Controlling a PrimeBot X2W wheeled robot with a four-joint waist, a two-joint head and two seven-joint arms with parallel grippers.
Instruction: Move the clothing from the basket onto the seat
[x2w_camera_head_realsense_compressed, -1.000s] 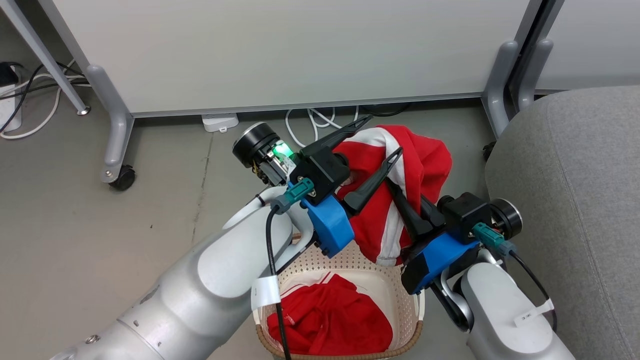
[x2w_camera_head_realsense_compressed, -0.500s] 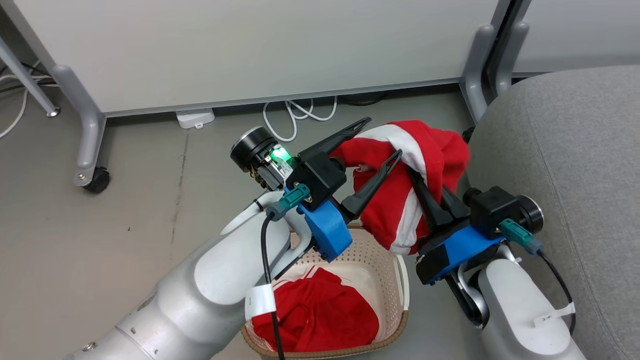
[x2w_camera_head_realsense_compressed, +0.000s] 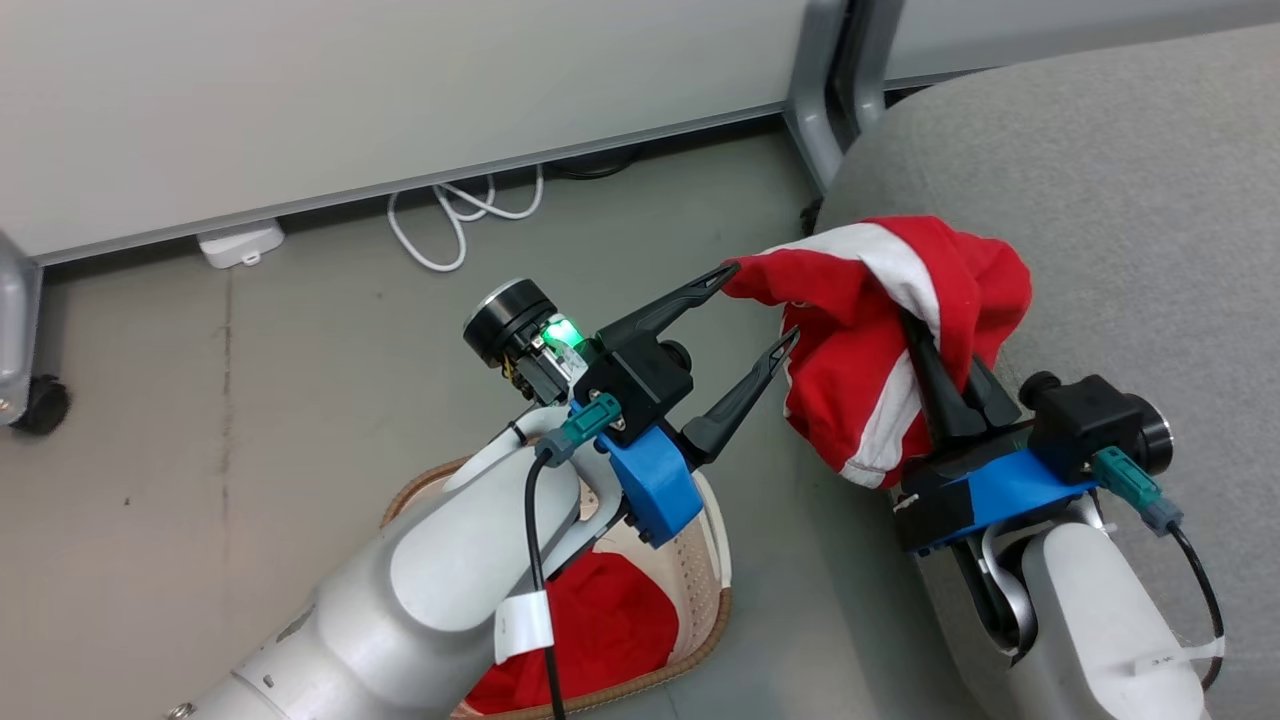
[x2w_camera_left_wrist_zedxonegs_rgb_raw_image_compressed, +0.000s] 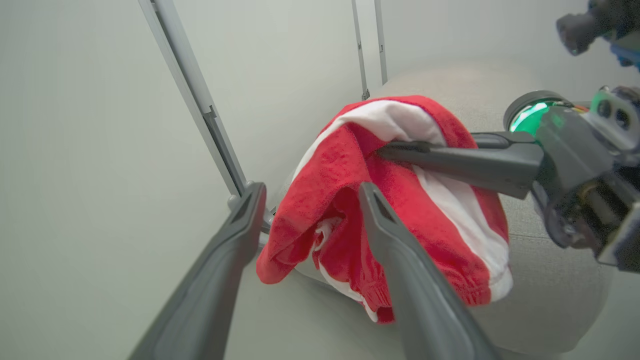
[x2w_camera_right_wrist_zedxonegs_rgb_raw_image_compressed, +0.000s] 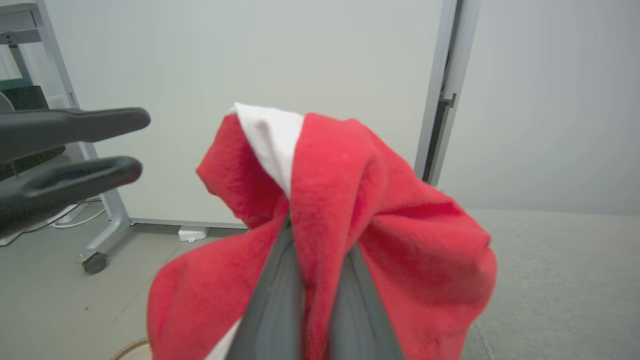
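The seat (x2w_camera_head_realsense_compressed: 1100, 150) lay bare toward its far and right edges. Over its left edge hung the clothing (x2w_camera_head_realsense_compressed: 870, 330), pinched by the right gripper (x2w_camera_head_realsense_compressed: 925, 350); the left gripper (x2w_camera_head_realsense_compressed: 765, 302), fingers spread, flanked it. A partition leg (x2w_camera_head_realsense_compressed: 815, 90) stood by the far-left corner.

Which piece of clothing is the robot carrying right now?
Find the big grey seat on the right. At its left edge, the right claw holds up a bunched red garment with a white stripe. The other red garment lies down in the basket on the floor.
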